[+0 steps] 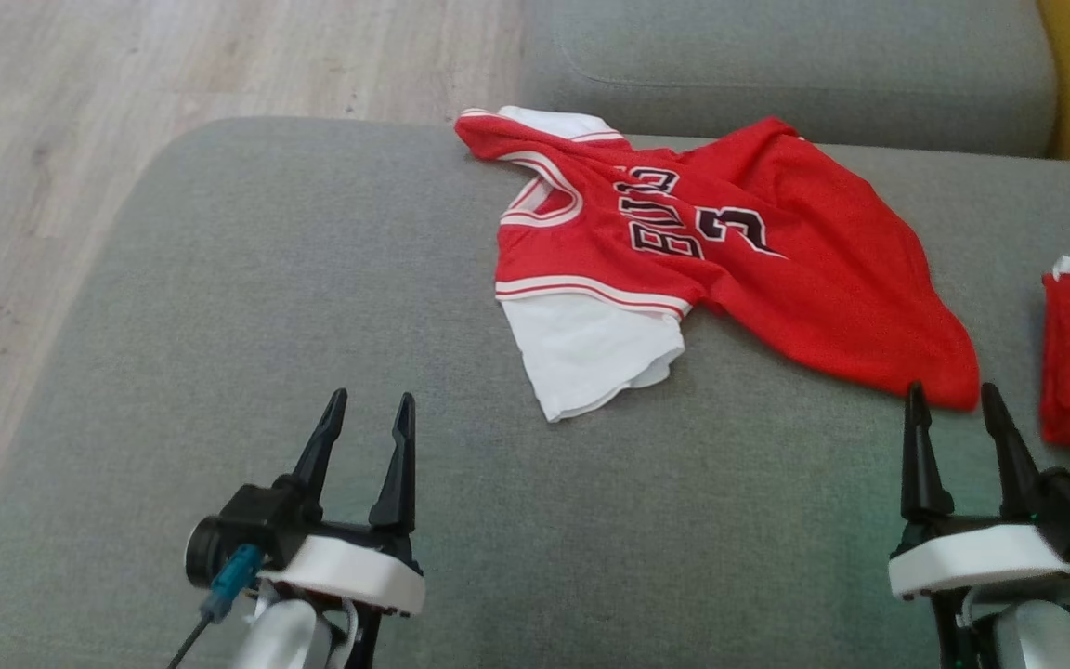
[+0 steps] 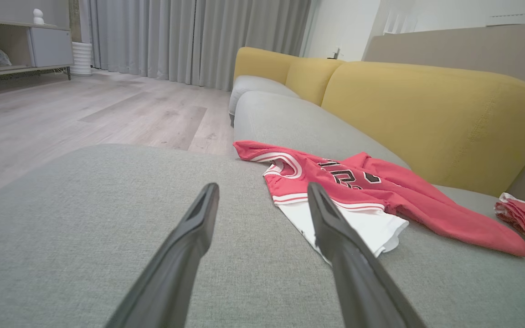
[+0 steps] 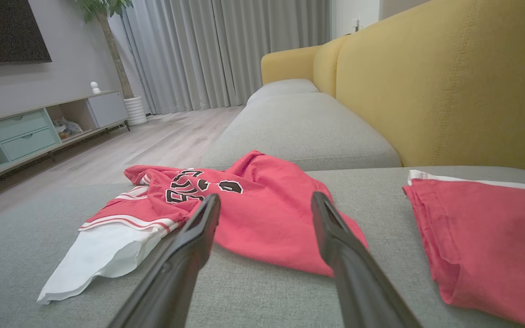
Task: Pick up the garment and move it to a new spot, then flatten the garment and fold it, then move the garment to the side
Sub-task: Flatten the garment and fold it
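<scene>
Red jersey (image 1: pixel 776 269) with white sleeves lies crumpled on the grey sofa seat (image 1: pixel 266 325), right of centre. Its black lettering reads "BUL" and "3". The left gripper (image 1: pixel 372 398) and right gripper (image 1: pixel 952 390) hover near, both spread open and empty.

1. My left gripper (image 1: pixel 373 401): two long black fingers (image 1: pixel 319 451), tapering to points, black base.
2. Under it a white wrist shell (image 1: pixel 349 571), then a pale silver forearm (image 1: pixel 280 641).
3. Round black housing (image 1: pixel 205 548) on its side; blue plug (image 1: pixel 236 571) with a thin dark cable (image 1: pixel 189 641).
4. My right gripper (image 1: pixel 953 392): same black fingers, white wrist shell, blue plug at the edge.
5. Close up, the fingers read dark grey, smooth, matte.
</scene>
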`<state>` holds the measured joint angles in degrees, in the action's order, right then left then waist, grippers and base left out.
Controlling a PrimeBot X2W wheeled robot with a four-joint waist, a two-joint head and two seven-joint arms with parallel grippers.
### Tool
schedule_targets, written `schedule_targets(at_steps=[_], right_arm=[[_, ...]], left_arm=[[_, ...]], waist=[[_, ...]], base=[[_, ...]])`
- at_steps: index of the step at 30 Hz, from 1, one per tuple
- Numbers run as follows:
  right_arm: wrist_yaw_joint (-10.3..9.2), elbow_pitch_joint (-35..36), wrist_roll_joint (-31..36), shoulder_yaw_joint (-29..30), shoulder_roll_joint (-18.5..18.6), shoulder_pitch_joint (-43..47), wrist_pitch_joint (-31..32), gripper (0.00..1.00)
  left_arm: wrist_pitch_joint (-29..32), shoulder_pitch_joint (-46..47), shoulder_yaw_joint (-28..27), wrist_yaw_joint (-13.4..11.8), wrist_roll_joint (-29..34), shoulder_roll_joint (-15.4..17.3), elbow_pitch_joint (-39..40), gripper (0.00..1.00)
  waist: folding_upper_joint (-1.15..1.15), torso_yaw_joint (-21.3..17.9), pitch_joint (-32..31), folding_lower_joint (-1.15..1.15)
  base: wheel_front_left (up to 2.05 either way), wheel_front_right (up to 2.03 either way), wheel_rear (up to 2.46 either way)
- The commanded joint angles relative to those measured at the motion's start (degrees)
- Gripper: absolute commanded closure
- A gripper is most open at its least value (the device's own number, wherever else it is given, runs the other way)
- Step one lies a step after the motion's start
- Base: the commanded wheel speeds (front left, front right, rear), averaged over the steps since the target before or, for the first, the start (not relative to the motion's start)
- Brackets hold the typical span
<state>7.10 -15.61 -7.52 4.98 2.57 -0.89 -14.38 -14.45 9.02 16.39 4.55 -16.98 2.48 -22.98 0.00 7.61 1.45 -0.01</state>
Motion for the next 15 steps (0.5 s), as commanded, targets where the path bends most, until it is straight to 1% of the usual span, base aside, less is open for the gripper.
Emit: schedule_targets(at_steps=[1,7,11,15], right_arm=[[0.39,2.4,-0.1,-1.3,0.3,-2.1,-0.6,0.00],[0.39,3.7,-0.7,-2.3,0.3,-3.0,-0.6,0.00],[0.39,4.1,-0.2,-3.7,0.3,-4.4,-0.6,0.00],[0.39,4.3,0.1,-3.7,0.3,-5.6,-0.6,0.00]], left_arm=[[-0.5,2.9,-2.2,0.0,0.7,0.4,1.5,0.00],[-0.5,7.1,-1.2,0.3,2.0,0.4,-0.6,0.00],[1.4,13.9,0.1,0.8,2.9,0.7,-6.4,0.00],[5.8,21.4,0.4,1.3,2.2,0.7,-13.4,0.00]], waist=[[0.00,-0.7,0.5,0.01],[0.00,-3.2,3.8,0.01],[0.00,-5.4,7.2,0.01],[0.00,-7.6,10.2,0.01]], base=[[0.00,0.00,0.00],[0.00,0.00,0.00],[0.00,0.00,0.00],[0.00,0.00,0.00]])
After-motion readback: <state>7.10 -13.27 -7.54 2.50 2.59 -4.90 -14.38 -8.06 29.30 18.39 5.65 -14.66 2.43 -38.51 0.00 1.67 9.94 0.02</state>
